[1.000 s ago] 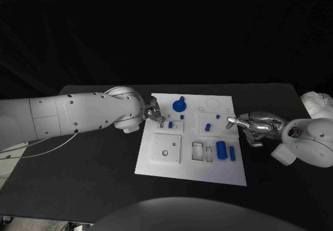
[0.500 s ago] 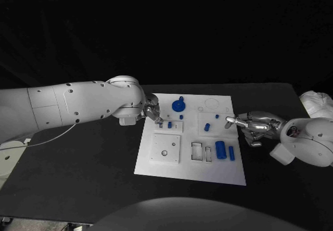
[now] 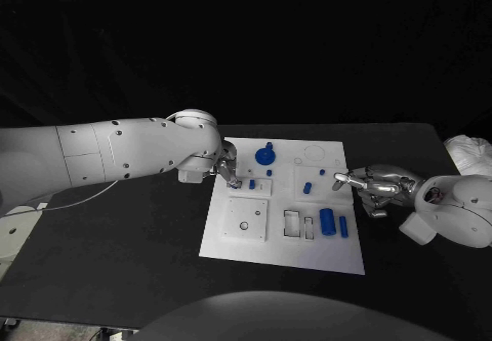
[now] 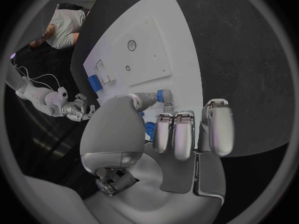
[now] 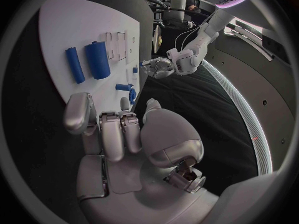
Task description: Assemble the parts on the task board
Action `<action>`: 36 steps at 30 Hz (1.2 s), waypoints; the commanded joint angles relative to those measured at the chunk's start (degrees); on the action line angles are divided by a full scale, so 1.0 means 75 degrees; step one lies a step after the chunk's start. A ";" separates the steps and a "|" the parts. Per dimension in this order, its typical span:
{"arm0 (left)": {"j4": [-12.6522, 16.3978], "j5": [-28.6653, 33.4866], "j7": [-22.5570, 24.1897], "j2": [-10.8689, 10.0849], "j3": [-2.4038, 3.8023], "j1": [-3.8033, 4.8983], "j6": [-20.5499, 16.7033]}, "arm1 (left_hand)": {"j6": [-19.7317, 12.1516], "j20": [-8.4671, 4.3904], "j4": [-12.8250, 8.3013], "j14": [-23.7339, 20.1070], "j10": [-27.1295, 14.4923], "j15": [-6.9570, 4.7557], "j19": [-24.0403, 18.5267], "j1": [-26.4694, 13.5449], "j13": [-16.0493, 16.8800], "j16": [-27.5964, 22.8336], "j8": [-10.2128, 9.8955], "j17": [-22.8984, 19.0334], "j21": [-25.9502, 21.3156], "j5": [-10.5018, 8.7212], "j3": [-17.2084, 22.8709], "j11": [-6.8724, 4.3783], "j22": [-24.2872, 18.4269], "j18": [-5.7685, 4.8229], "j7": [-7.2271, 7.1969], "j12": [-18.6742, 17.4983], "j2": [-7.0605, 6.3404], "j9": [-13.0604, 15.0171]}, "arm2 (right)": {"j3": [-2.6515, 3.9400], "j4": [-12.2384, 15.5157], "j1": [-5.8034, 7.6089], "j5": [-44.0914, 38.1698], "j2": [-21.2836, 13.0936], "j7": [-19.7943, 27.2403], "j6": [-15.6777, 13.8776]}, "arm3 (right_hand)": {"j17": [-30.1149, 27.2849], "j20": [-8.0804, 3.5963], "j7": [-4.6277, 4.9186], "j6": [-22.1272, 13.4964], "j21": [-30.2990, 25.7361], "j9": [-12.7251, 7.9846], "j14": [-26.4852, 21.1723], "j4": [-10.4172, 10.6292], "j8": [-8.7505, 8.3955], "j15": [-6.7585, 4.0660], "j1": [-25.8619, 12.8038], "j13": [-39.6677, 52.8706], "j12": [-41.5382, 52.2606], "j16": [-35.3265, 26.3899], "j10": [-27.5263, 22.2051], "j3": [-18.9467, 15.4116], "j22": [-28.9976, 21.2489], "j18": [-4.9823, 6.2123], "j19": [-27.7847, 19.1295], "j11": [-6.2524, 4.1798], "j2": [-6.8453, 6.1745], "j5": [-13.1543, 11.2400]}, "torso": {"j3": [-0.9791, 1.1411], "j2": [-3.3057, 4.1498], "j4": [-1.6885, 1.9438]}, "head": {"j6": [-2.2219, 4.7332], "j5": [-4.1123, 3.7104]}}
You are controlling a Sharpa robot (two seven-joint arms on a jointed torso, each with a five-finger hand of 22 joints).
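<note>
Black desk (image 3: 123,249), white task board (image 3: 257,234) at centre. A small blue part (image 3: 252,184) is being pinched by the left hand (image 3: 227,172) over the board's upper-left block; right hand (image 3: 371,186) is being held curled, holding nothing, off the right edge, farther off

White task board (image 3: 234,231), blue parts (image 3: 327,221) — black table (image 3: 123,263), silver fingers (image 4: 174,134)

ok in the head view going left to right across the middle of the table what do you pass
left hand → small blue peg → blue peg on the task board → right hand
</note>
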 commanded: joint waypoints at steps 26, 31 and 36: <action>-0.0302 -0.0335 0.0397 0.0273 -0.0012 -0.0053 -0.0326 | 0.0019 -0.0021 -0.0207 0.0804 0.0808 -0.0022 0.0195 -0.0066 0.2008 0.0019 -0.0122 0.2010 0.0005 0.0059 0.0011 0.0016 0.1629 -0.0012 -0.0040 0.0019 0.0125 -0.0035 | 0.0000 -0.0016 -0.0006 -0.0033 0.0016 -0.0038 0.0188 | 0.1334 0.0005 0.0025 0.0037 -0.0048 0.0008 0.0295 -0.0015 0.0027 -0.0026 0.0001 0.0531 -0.0060 -0.0053 0.0412 0.0052 0.1042 -0.0030 -0.0088 -0.0060 0.0040 0.0027 | -0.0001 -0.0005 0.0009 | 0.0000 0.0028; -0.0327 -0.0332 0.0413 0.0314 -0.0013 -0.0072 -0.0338 | 0.0020 -0.0019 -0.0208 0.0804 0.0808 -0.0020 0.0197 -0.0065 0.2008 0.0019 -0.0126 0.2010 0.0010 0.0066 0.0002 0.0017 0.1631 -0.0013 -0.0040 0.0019 0.0138 -0.0035 | 0.0000 -0.0022 -0.0007 -0.0033 0.0034 -0.0033 0.0197 | 0.1335 0.0006 0.0026 0.0039 -0.0051 0.0008 0.0296 -0.0015 0.0027 -0.0025 -0.0001 0.0527 -0.0063 -0.0053 0.0408 0.0054 0.1041 -0.0029 -0.0090 -0.0058 0.0040 0.0026 | -0.0005 -0.0006 -0.0009 | 0.0000 0.0027; -0.0348 -0.0331 0.0402 0.0323 -0.0013 -0.0079 -0.0314 | 0.0021 -0.0018 -0.0213 0.0804 0.0808 -0.0018 0.0196 -0.0061 0.2008 0.0019 -0.0128 0.2010 0.0008 0.0072 -0.0004 0.0017 0.1630 -0.0012 -0.0041 0.0019 0.0145 -0.0036 | 0.0000 -0.0023 -0.0007 -0.0033 0.0039 -0.0035 0.0205 | 0.1335 0.0006 0.0026 0.0039 -0.0051 0.0008 0.0296 -0.0015 0.0027 -0.0025 -0.0001 0.0527 -0.0063 -0.0053 0.0408 0.0054 0.1041 -0.0029 -0.0090 -0.0058 0.0040 0.0026 | -0.0003 -0.0006 -0.0006 | 0.0000 0.0021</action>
